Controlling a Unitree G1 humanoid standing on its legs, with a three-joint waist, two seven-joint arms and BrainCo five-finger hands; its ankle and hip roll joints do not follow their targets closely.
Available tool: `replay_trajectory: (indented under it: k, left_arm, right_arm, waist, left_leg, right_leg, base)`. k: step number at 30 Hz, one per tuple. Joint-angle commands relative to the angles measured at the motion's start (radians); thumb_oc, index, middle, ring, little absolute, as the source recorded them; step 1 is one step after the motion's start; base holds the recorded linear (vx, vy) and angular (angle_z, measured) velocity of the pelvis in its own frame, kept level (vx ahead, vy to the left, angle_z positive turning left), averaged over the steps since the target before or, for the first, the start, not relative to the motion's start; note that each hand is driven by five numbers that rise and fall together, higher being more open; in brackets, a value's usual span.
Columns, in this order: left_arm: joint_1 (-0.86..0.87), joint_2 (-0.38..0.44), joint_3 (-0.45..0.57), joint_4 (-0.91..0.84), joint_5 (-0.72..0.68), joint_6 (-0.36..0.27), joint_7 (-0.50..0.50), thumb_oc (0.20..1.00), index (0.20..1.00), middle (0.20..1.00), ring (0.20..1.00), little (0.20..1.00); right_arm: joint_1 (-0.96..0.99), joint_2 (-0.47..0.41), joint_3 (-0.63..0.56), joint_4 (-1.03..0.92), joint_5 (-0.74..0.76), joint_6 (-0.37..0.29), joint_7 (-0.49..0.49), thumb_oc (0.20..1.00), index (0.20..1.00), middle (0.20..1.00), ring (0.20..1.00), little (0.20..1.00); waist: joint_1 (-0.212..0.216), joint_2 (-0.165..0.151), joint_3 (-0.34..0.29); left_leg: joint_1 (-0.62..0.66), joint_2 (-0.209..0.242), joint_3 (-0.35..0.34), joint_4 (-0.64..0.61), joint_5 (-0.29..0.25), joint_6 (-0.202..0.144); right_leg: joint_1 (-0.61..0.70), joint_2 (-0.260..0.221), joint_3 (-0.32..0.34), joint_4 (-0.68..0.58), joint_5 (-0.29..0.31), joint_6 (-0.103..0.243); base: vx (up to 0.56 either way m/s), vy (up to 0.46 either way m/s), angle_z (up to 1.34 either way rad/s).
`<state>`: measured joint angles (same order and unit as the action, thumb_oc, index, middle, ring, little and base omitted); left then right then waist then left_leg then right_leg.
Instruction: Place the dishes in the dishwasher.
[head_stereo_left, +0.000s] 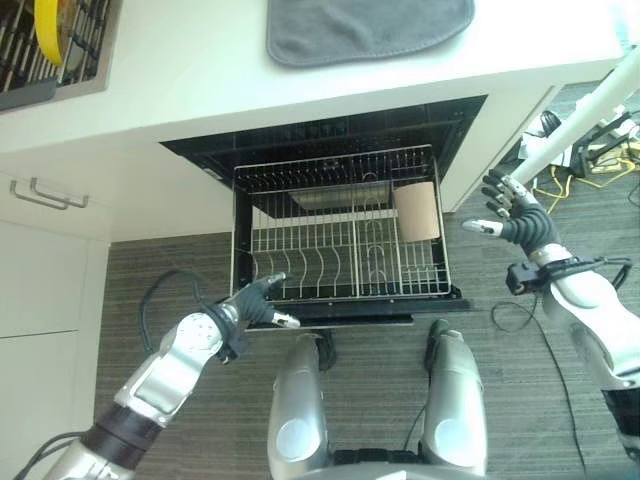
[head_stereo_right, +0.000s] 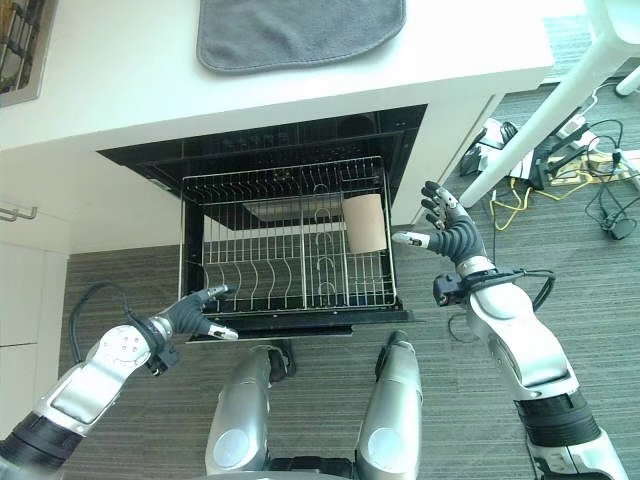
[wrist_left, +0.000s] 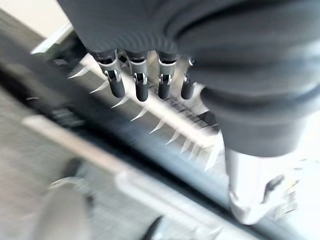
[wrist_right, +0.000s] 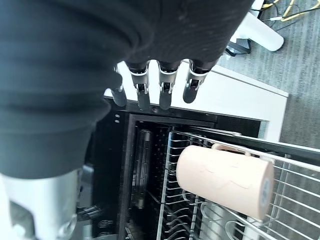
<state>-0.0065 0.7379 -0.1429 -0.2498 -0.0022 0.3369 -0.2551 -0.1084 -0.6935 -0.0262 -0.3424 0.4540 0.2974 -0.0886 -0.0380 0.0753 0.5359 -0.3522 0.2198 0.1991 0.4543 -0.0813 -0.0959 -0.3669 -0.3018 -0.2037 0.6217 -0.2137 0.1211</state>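
The dishwasher's wire rack (head_stereo_left: 340, 240) is pulled out under the counter, over the floor. A beige cup (head_stereo_left: 417, 211) lies on its side at the rack's back right corner; the right wrist view shows the cup (wrist_right: 225, 181) close up. My left hand (head_stereo_left: 255, 303) is open at the rack's front left corner, its fingers (wrist_left: 140, 85) straight over the tines. My right hand (head_stereo_left: 512, 210) hovers open and holds nothing, a little to the right of the rack. A yellow dish (head_stereo_left: 47, 28) stands in a drying rack (head_stereo_left: 25, 90) on the counter's far left.
A grey mat (head_stereo_left: 368, 28) lies on the white counter (head_stereo_left: 180, 80). White cabinet fronts with a handle (head_stereo_left: 45, 193) stand at the left. A white slanted pole (head_stereo_left: 585, 110) and loose cables (head_stereo_left: 590, 160) are on the carpet at the right.
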Motion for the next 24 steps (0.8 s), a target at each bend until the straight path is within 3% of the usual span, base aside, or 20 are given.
replay_trajectory:
  k: [1,3,6,9,12,15,19,21,24]
  left_arm:
    - [0.041,0.047,0.108,-0.067,-0.214,-0.165,0.051,1.000,1.000,1.000,1.000,1.000]
    - [0.053,0.018,0.166,-0.109,-0.330,-0.236,0.055,1.000,1.000,1.000,1.000,1.000]
    - [0.055,-0.033,0.219,-0.152,-0.397,-0.318,0.052,1.000,1.000,1.000,1.000,1.000]
    - [0.061,-0.080,0.254,-0.181,-0.415,-0.405,0.082,1.000,1.000,1.000,1.000,1.000]
    - [0.091,-0.149,0.285,-0.190,-0.387,-0.533,0.165,1.000,1.000,1.000,1.000,1.000]
    - [0.119,-0.200,0.299,-0.178,-0.376,-0.593,0.229,1.000,1.000,1.000,1.000,1.000]
    - [0.120,-0.232,0.289,-0.157,-0.355,-0.649,0.341,1.000,1.000,1.000,1.000,1.000]
    - [0.104,-0.249,0.275,-0.143,-0.357,-0.674,0.389,1.000,1.000,1.000,1.000,1.000]
    - [0.113,-0.264,0.274,-0.132,-0.336,-0.682,0.410,1.000,1.000,1.000,1.000,1.000]
  right_arm:
    - [-0.024,0.025,-0.096,-0.044,0.018,-0.119,0.039,1.000,1.000,1.000,1.000,1.000]
    - [0.012,0.037,-0.125,-0.068,0.020,-0.137,0.040,1.000,1.000,1.000,1.000,1.000]
    - [0.048,0.062,-0.149,-0.088,0.008,-0.164,0.054,1.000,1.000,1.000,1.000,1.000]
    - [0.077,0.083,-0.164,-0.114,0.007,-0.191,0.066,1.000,1.000,1.000,1.000,1.000]
    - [0.133,0.130,-0.168,-0.131,0.017,-0.231,0.087,1.000,1.000,1.000,1.000,1.000]
    - [0.183,0.174,-0.158,-0.123,-0.003,-0.274,0.087,1.000,1.000,1.000,1.000,1.000]
    - [0.195,0.187,-0.144,-0.094,0.011,-0.311,0.075,1.000,1.000,1.000,1.000,1.000]
    - [0.178,0.185,-0.130,-0.085,0.018,-0.329,0.078,1.000,1.000,1.000,1.000,1.000]
    - [0.163,0.167,-0.136,-0.100,0.040,-0.337,0.080,1.000,1.000,1.000,1.000,1.000]
  waist:
    - [0.006,-0.044,-0.075]
    - [0.009,-0.053,-0.091]
    - [0.015,-0.068,-0.122]
    - [0.020,-0.083,-0.164]
    - [0.025,-0.096,-0.224]
    - [0.026,-0.104,-0.279]
    - [0.026,-0.110,-0.347]
    - [0.025,-0.106,-0.368]
    - [0.025,-0.088,-0.394]
  left_leg:
    - [0.099,0.032,0.019,-0.023,-0.062,0.015]
    - [0.123,0.030,0.026,-0.054,-0.051,0.014]
    - [0.161,0.025,0.038,-0.102,-0.037,0.010]
    - [0.206,0.014,0.049,-0.164,-0.018,0.010]
    - [0.265,-0.002,0.056,-0.252,0.010,0.007]
    - [0.312,-0.011,0.056,-0.350,0.048,0.001]
    - [0.391,0.012,0.073,-0.531,0.147,-0.036]
    - [0.398,0.037,0.077,-0.542,0.157,-0.055]
    - [0.391,0.069,0.076,-0.542,0.170,-0.075]
  right_leg:
    - [0.090,-0.009,-0.022,-0.117,0.034,0.009]
    - [0.118,0.002,-0.033,-0.151,0.041,0.006]
    - [0.162,0.020,-0.046,-0.211,0.052,0.004]
    - [0.210,0.041,-0.055,-0.280,0.069,0.001]
    - [0.272,0.073,-0.059,-0.372,0.091,0.002]
    - [0.317,0.096,-0.065,-0.460,0.124,0.002]
    - [0.403,0.119,-0.088,-0.641,0.207,0.013]
    - [0.437,0.131,-0.101,-0.709,0.231,0.009]
    - [0.436,0.147,-0.101,-0.709,0.212,-0.007]
  base:
    - [0.06,-0.123,0.04]
    - [0.06,-0.083,0.01]
    - [0.06,-0.069,0.00]
    - [0.07,-0.073,0.01]
    - [0.09,-0.106,-0.07]
    - [0.06,-0.144,0.03]
    - [0.00,-0.206,-0.01]
    - [-0.04,-0.288,0.01]
    - [-0.06,-0.231,0.02]
